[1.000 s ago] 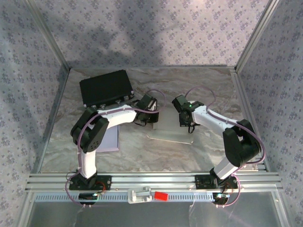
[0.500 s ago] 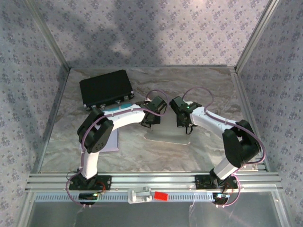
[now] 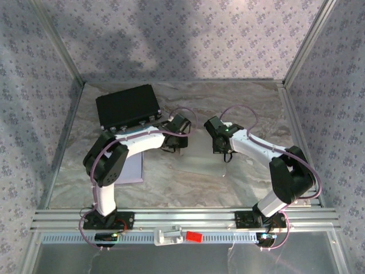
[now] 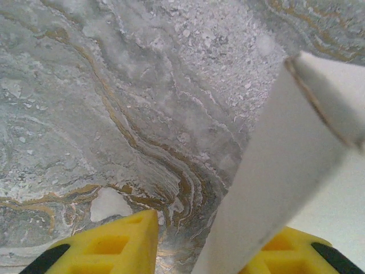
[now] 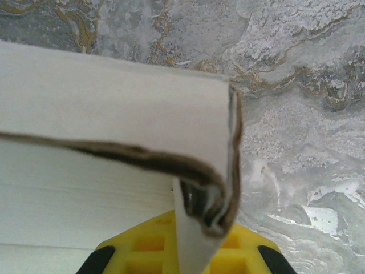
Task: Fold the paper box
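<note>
The paper box lies mostly flat at about the middle of the counter, a pale cardboard blank with its far edge lifted between the two wrists. In the right wrist view that edge shows as a folded-over panel with a raw brown lip, and a flap of it drops between the yellow pads. The right gripper is clenched on that flap at the box's far right corner and holds the fold up.

The change is on the other side. A second ago the left gripper was pinched shut at the box's far left corner; now its jaws have let go. In the left wrist view a raised white panel leans against one yellow finger, while the other finger stands apart from it with bare marbled counter in the gap. The left arm has also drawn back a little toward the left.

Judging from this, the left side's crease is done or being abandoned, and the panel now stands on its own stiffness plus the right grip. It may sag back.

Further out, a black case sits at the far left of the counter and a pale sheet lies near the left edge.
</note>
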